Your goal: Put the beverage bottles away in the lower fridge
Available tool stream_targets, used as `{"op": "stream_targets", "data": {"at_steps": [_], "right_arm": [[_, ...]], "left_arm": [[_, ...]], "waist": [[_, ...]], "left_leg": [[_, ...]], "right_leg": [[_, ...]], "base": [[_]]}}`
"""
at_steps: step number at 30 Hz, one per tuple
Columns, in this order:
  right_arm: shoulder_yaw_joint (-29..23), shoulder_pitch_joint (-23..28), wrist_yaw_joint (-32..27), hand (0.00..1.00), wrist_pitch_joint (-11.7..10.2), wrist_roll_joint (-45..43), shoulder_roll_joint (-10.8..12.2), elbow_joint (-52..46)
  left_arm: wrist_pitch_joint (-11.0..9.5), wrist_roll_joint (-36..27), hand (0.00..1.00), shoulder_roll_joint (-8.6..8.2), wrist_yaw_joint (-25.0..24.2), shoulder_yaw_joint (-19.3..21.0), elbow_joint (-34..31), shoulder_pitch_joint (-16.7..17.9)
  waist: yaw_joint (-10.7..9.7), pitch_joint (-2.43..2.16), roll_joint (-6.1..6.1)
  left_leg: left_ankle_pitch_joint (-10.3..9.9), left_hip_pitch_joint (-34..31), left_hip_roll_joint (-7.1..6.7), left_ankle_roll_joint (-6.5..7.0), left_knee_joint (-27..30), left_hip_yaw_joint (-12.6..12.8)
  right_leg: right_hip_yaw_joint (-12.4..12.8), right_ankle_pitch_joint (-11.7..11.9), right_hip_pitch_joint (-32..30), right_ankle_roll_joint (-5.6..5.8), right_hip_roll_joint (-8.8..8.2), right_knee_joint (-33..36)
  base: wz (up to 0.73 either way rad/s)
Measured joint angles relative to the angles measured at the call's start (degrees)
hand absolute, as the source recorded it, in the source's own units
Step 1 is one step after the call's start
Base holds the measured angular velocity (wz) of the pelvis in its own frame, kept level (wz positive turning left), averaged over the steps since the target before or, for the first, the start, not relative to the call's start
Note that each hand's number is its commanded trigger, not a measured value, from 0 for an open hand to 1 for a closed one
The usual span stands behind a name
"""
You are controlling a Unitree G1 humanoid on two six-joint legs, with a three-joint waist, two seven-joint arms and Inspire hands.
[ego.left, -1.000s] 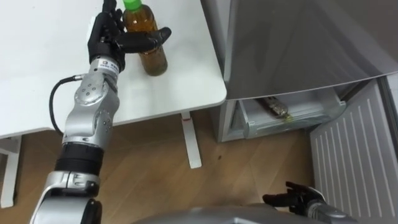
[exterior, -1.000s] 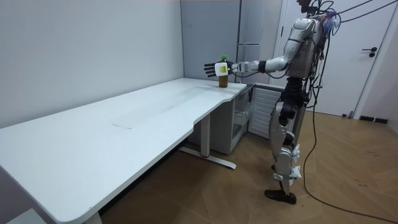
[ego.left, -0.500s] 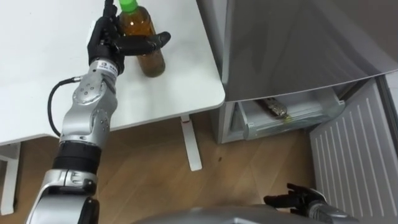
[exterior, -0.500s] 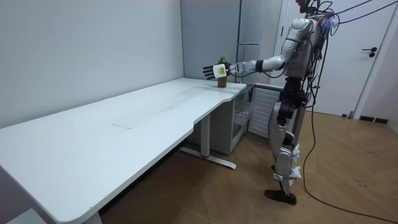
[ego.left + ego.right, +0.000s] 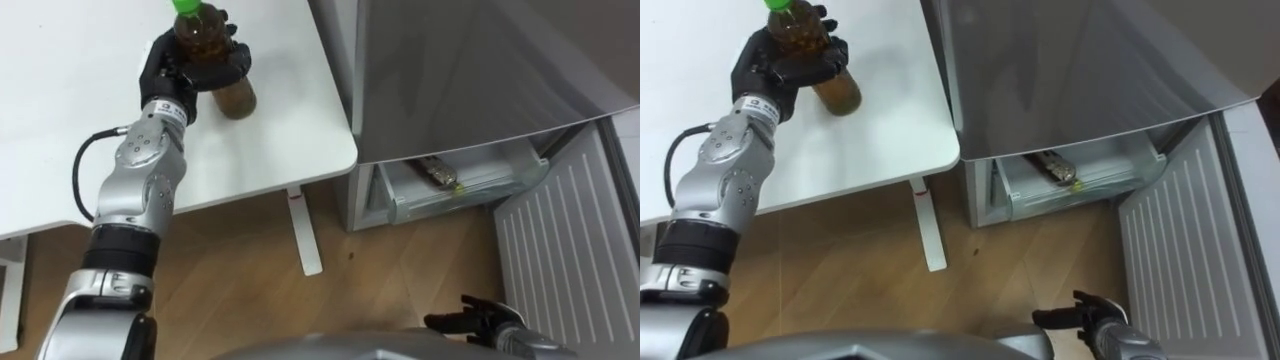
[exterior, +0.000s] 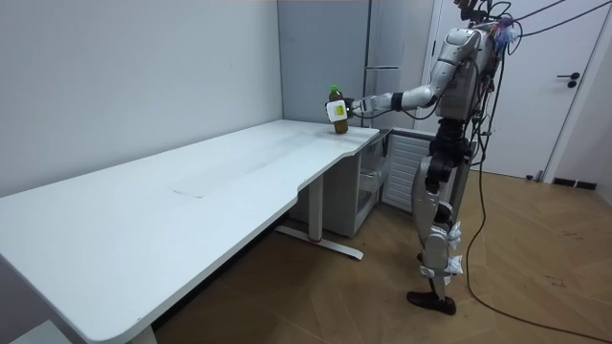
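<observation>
Left hand [image 5: 166, 76], fingers wrapped round bottle [image 5: 236, 97], table [image 5: 60, 110] beneath; open fridge drawer [image 5: 472, 190] right of them; right hand's [image 5: 482, 321] fingers spread.

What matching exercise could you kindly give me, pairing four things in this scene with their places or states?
Things:
1. green-capped bottle
2. second bottle
3. right hand
4. lower fridge door

Places or states:
A. swung open
B. low down, open, holding nothing
C. gripped in the left hand over the white table
D. lying in the fridge drawer

Pairs: 1-C, 2-D, 3-B, 4-A
</observation>
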Motion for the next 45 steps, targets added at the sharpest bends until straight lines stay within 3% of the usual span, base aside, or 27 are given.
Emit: {"op": "stream_targets", "data": {"at_steps": [9, 12, 18, 20, 21, 22, 23, 24, 25, 26, 28, 30, 34, 37, 45], "right_arm": [[0.0, 0.0, 0.0, 0.00, -0.1, 0.0, 0.1, 0.0], [0.1, -0.1, 0.0, 0.00, -0.2, 0.0, 0.1, 0.0], [0.1, -0.1, -0.2, 0.00, -0.3, -0.6, 0.2, 0.1], [0.1, -0.1, -0.6, 0.00, -0.3, -0.7, 0.6, 0.1], [0.1, -0.1, -0.7, 0.00, -0.7, -0.6, 0.6, 0.1], [0.1, 0.0, -0.7, 0.00, -1.5, -0.2, 0.2, 0.4], [0.3, -0.3, -0.9, 0.00, -1.7, -0.3, 0.2, 0.4], [2.5, -1.4, -0.9, 0.00, -2.4, -0.2, 0.9, -0.2], [4.1, -1.4, -1.2, 0.00, -2.8, 0.4, 1.0, -1.0], [4.1, -0.8, -1.6, 0.00, -2.8, 0.7, 1.3, -0.9], [3.9, -0.4, -2.1, 0.00, -2.1, 0.6, 1.2, 1.0], [3.6, -0.8, -2.1, 0.00, -2.3, 0.6, 1.3, 2.3], [3.5, -1.2, -1.9, 0.00, -2.4, 0.2, 0.8, 3.0], [3.6, -1.1, -1.9, 0.00, -2.0, 0.3, 0.6, 3.2], [4.2, -1.3, -2.9, 0.00, -2.0, 1.6, 0.6, 5.1]], "left_arm": [[0.8, 0.0, 1.00, 0.05, -0.1, 0.1, 0.0, -0.1], [0.8, 0.2, 1.00, 0.05, 0.0, 0.1, -0.3, -0.2], [0.8, 1.5, 1.00, 0.05, 0.3, 0.1, -3.0, -0.2], [0.8, 3.0, 1.00, 0.04, 0.3, 0.1, -5.0, -0.2], [0.8, 3.5, 1.00, 0.04, 0.3, 0.1, -6.0, -0.2], [0.8, 3.4, 1.00, -0.01, 0.3, 0.0, -6.6, 0.0], [0.7, 3.3, 1.00, 0.11, 0.3, 0.3, -6.9, 0.1], [0.7, 3.3, 1.00, 1.47, 0.2, 2.2, -7.2, -0.1], [0.9, 3.4, 1.00, 1.18, 0.3, 3.2, -7.2, -0.3], [0.9, 3.4, 1.00, 0.53, 0.2, 3.1, -7.3, -0.4], [1.0, 2.6, 1.00, 0.04, -1.1, 0.6, -9.1, -0.2], [1.0, 2.3, 1.00, 0.04, -1.0, -0.8, -10.9, -0.2], [1.0, 2.4, 1.00, 0.17, -0.9, -1.9, -14.6, 0.1], [1.0, 2.5, 1.00, 0.26, -1.1, -2.6, -16.8, 0.2], [1.0, 2.9, 1.00, -1.75, -4.9, -5.9, -22.1, 2.8]], "waist": [[0.3, 0.05, -0.08], [0.3, 0.04, -0.12], [0.4, 0.15, -0.85], [0.4, 0.09, -1.17], [0.5, 0.11, -1.05], [1.0, 0.48, 0.23], [1.3, 0.63, 1.14], [1.3, 0.09, -0.10], [-0.6, 0.33, -0.62], [-1.3, 0.31, -0.61], [-1.3, 0.53, -0.96], [-1.2, 0.46, -1.05], [0.4, 0.31, -1.53], [0.7, 0.24, -1.60], [1.4, 0.21, -1.54]], "left_leg": [[0.0, 0.2, 0.01, 0.00, -0.2, -0.5], [0.0, 0.2, 0.00, 0.00, -0.2, -1.7], [0.0, -0.3, 0.03, 0.00, -0.2, -2.7], [0.0, -0.7, 0.04, 0.00, -0.2, -4.3], [0.1, -0.5, 0.27, 0.06, -0.3, -7.0], [0.2, 0.6, 2.46, 0.16, -1.1, -12.2], [0.0, 0.8, 3.92, 0.14, -1.2, -14.1], [-0.1, -0.2, 4.91, -0.17, -0.5, -14.4], [-1.0, -0.8, 5.23, -1.87, 0.1, -13.3], [-0.9, -0.6, 5.61, -2.14, 0.0, -12.2], [-0.3, -0.6, 5.50, -2.61, -2.8, -7.4], [0.0, -1.6, 5.28, -2.03, -2.9, -6.2], [0.3, -2.0, 2.56, -1.29, -1.9, -6.3], [0.4, -1.7, 1.68, -0.87, -1.7, -6.3], [0.7, -1.9, 1.38, -0.22, -0.6, -6.5]], "right_leg": [[0.1, 0.0, 0.0, 0.00, 0.08, 0.0], [0.1, 0.0, 0.0, -0.02, 0.13, 0.0], [-0.2, 0.0, -0.4, -0.03, 0.24, 0.0], [-0.2, 0.0, -1.0, -0.05, 0.37, 0.4], [-0.5, 0.0, -2.3, -0.11, 0.62, 2.4], [-0.9, -2.0, -6.2, -1.84, 2.48, 7.9], [1.5, -2.3, -8.1, -4.16, 5.31, 6.4], [3.7, 3.4, -10.5, -6.99, 8.84, -1.8], [0.3, 10.0, -11.1, -7.49, 8.83, -1.8], [-0.8, 9.9, -10.8, -7.57, 8.87, -1.4], [0.6, 9.8, -10.0, -7.48, 8.81, -1.1], [1.2, 9.4, -9.9, -6.86, 8.78, -1.1], [0.0, 8.8, -9.8, -5.91, 7.23, -1.2], [-0.4, 8.1, -8.8, -5.01, 6.27, -1.2], [-1.7, 7.5, -7.7, -4.92, 5.65, -1.0]], "base": [[-0.01], [-0.01], [0.02], [0.01], [-0.29], [-0.50], [-0.82], [-0.39], [0.00], [0.45], [0.32], [0.23], [0.03], [0.16], [0.13]]}}
